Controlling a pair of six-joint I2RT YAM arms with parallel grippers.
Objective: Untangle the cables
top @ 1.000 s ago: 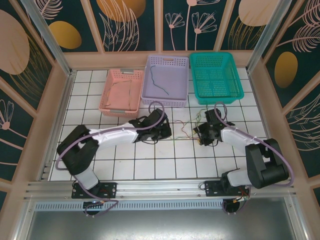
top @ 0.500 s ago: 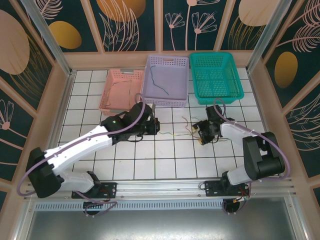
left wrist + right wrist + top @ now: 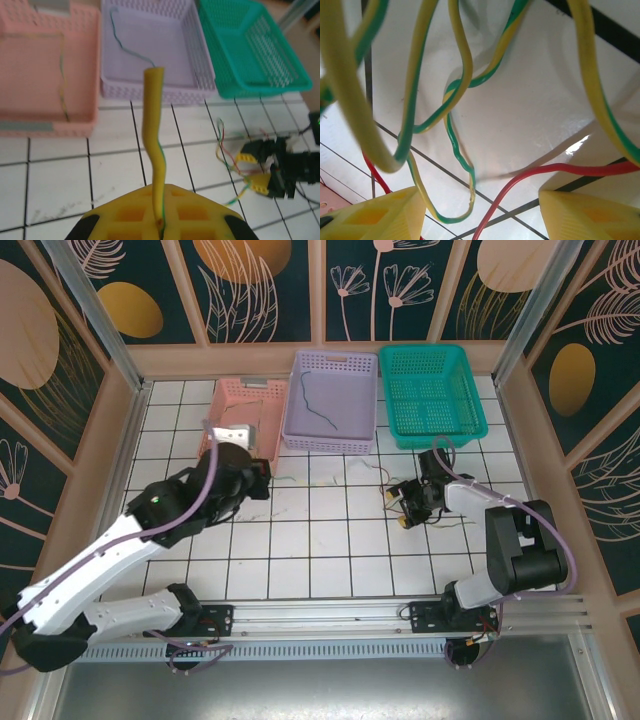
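A: Top view. Left gripper [image 3: 252,475] at about 10 o'clock high above the table, just beside the pink basket [image 3: 215,445], fingers pressed together. Right gripper [image 3: 396,510] out at 3 o'clock from it, sitting on the tangle [image 3: 386,482].

B: Anything linking the two?

A: Thin yellow-green cable [image 3: 290,480] held above the tiles by the left gripper, long axis roughly 9 to 3. Too fine to trace all the way into the tangle.

B: Left wrist view?

A: Fingers [image 3: 200,205] pinching the yellow-green cable [image 3: 152,125]. Free end pointing to 12, toward the lilac basket [image 3: 120,90]. Tangle [image 3: 225,150] well apart at 3 o'clock, just beside the right gripper [image 3: 257,170].

B: Right wrist view?

A: Fingers [image 3: 375,215] spread, one at 7 and one at 5. Red cable [image 3: 530,175] passing through the gap, yellow-green loops [image 3: 455,100] hanging across at 12. Nothing visibly clamped.

B: Reading for the coming move?

A: Probably a draw of the pinched strand toward 9, along its own axis and away from the knot. Right arm clearly nearer the tangle, so likely better placed to steady it. Risk of dragging the whole bundle if the loops catch.
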